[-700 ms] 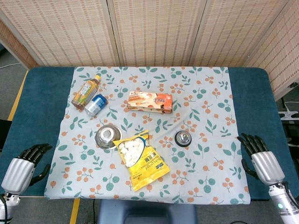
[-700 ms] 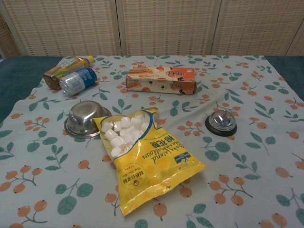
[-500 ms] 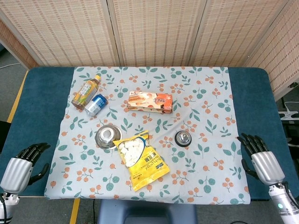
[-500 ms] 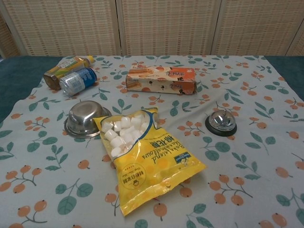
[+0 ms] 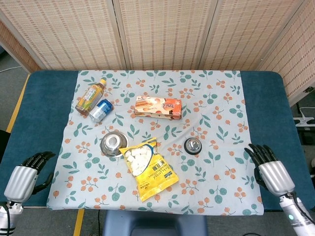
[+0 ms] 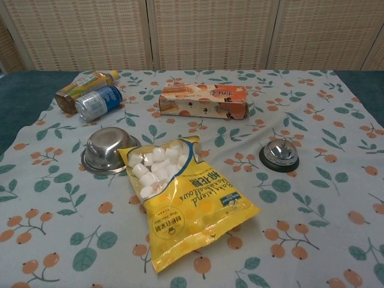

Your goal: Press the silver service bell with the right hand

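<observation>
Silver service bell (image 5: 192, 145) on black base sits upright on the floral cloth (image 5: 216, 88), right of centre, approx. level w/ the steel bowl (image 5: 112, 143); chest view shows the dome clearly, nothing touching it. Right hand (image 5: 269, 169) hangs at the near right edge, over the cloth's border and the blue table (image 5: 268, 98), well apart from the bell; dark fingers (image 5: 257, 152) point away from the robot, slightly spread, holding nothing. Left hand (image 5: 25, 173) at near left edge over blue tabletop, off the cloth; fingers loosely curved but apart, nothing in them. Neither hand shows in chest view. Other items: yellow snack bag (image 5: 147, 167) lies flat near centre front, its top corner just beside the bowl, between bowl and bell; clear window shows white pieces. Orange biscuit box (image 5: 158, 106) lies on its long side behind bag, toward back of cloth. Tea bottle (image 5: 90, 96) w/ yellow cap lies on its side at far left, blue can (image 5: 101, 109) also on its side, touching or just beside it; can't tell which. Woven screen (image 5: 162, 32) behind table.
</observation>
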Available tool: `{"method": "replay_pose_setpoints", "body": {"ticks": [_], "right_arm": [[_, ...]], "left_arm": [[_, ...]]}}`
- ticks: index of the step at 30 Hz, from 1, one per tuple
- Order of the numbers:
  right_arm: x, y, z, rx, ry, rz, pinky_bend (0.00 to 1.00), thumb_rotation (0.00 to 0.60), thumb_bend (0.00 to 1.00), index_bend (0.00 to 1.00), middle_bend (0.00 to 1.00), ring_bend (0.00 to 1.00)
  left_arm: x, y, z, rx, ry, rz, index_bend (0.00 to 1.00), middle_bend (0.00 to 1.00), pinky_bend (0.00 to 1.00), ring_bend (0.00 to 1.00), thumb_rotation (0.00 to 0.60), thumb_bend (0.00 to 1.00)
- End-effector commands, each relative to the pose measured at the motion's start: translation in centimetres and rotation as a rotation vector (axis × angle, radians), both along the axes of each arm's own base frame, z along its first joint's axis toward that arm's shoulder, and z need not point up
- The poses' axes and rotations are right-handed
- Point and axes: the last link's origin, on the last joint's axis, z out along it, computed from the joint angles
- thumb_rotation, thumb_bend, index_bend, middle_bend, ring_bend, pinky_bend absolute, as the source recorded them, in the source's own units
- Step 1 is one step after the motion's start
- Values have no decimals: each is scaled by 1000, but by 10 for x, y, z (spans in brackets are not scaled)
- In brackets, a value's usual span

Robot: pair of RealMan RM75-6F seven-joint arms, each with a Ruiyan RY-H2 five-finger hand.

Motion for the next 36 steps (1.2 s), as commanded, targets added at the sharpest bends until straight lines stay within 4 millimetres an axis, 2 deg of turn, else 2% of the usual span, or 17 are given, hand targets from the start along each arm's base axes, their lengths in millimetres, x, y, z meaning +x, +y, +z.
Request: {"method": "replay_pose_setpoints", "body": {"ticks": [1, 6, 11, 16, 31, 36], "right_arm": [[5, -15, -13, 41, 27, 52, 0, 600, 998, 0, 0, 0], [24, -49, -35, 104, -4, 118, 0, 600, 1000, 0, 0, 0], [42, -86, -65, 161, -47, 153, 0, 600, 1000, 0, 0, 0], [49, -109, -91, 206, -52, 143, 0, 600, 1000, 0, 0, 0], [83, -146, -157, 291, -28, 178, 0, 600, 1000, 0, 0, 0], [81, -152, -173, 312, -27, 151, 0, 600, 1000, 0, 0, 0]], "left_arm": [[2, -2, 2, 3, -8, -1, 219, 214, 399, 230, 600, 399], [5, -4, 3, 12, -4, -15, 219, 214, 399, 230, 600, 399], [3, -3, 0, -6, 6, 2, 219, 214, 399, 230, 600, 399], [3, -3, 1, -11, 3, 3, 211, 228, 399, 230, 600, 400], [5, -5, 4, -18, -21, 10, 189, 303, 399, 230, 600, 399], [6, -7, 7, -16, -29, 4, 189, 303, 399, 230, 600, 399]]}}
